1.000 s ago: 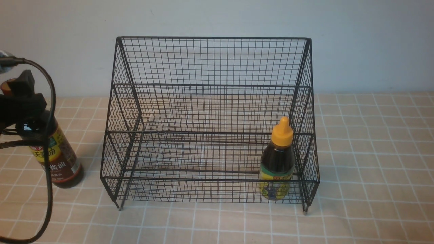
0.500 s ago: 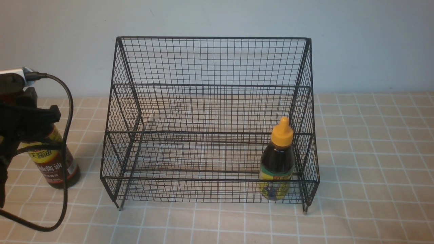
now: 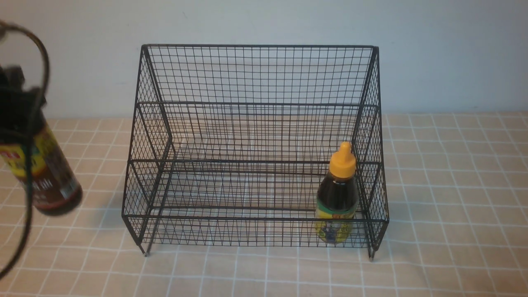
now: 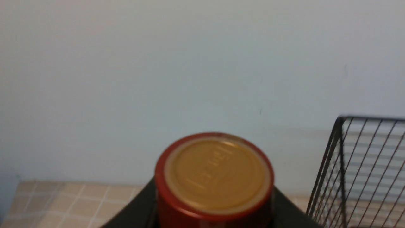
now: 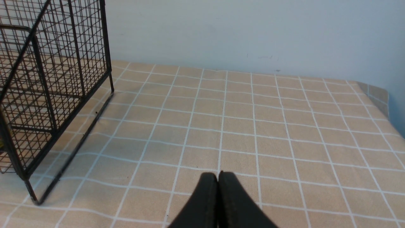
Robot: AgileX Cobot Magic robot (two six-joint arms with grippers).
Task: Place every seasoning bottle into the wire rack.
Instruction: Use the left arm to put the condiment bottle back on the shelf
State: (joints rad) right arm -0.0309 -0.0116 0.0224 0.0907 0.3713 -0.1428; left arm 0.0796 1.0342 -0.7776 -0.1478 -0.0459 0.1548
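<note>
The left fingers clasp the tilted tall bottle beside the rack. The right fingers are pressed together, empty, above the counter. The squat bottle stands inside the rack, to their left.

The left gripper is being shown at the far left edge of the front view, dark and blurred. The tall bottle is being held by it at the neck, tilted. In the left wrist view, its 2 black fingers are being pressed against opposite sides of the neck, just below the cap. The right gripper is being pointed forward and slightly downward, its 2 fingers being pressed flat against each other.
</note>
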